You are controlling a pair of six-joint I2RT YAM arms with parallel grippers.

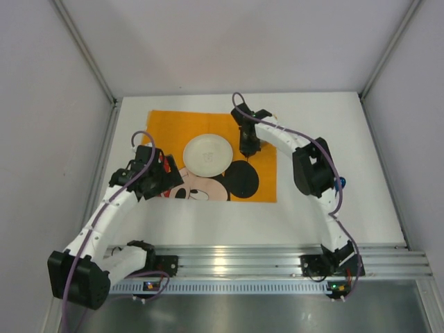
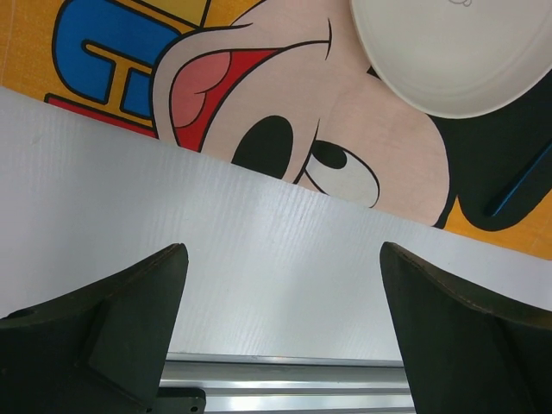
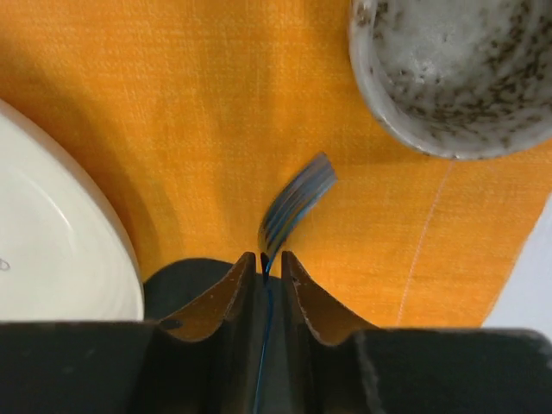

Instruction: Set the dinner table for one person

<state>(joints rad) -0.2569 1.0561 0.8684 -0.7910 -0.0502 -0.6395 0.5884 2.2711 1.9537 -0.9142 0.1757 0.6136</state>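
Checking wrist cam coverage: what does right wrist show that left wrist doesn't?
Right wrist only: the right claw shut on a blue fork, and a speckled cup. Left wrist only: the open left claw, the mouse face print, the aluminium rail. Both: the white plate, the orange placemat, the dinner table (a corner sliver in right wrist); a blue strip at left wrist's edge may be the fork's handle.

Right of the round white plate (image 1: pixel 207 154), past the placemat, I have wide bare white tabletop (image 1: pixel 374 152) to pass over, and more on its near side. Beside the plate, a speckled grey ceramic cup (image 3: pixel 457 69) leaves only a narrow strip of orange cloth placemat (image 3: pixel 172 103), filled by my right gripper (image 3: pixel 263 257) clamped on a thin blue fork (image 3: pixel 297 203)
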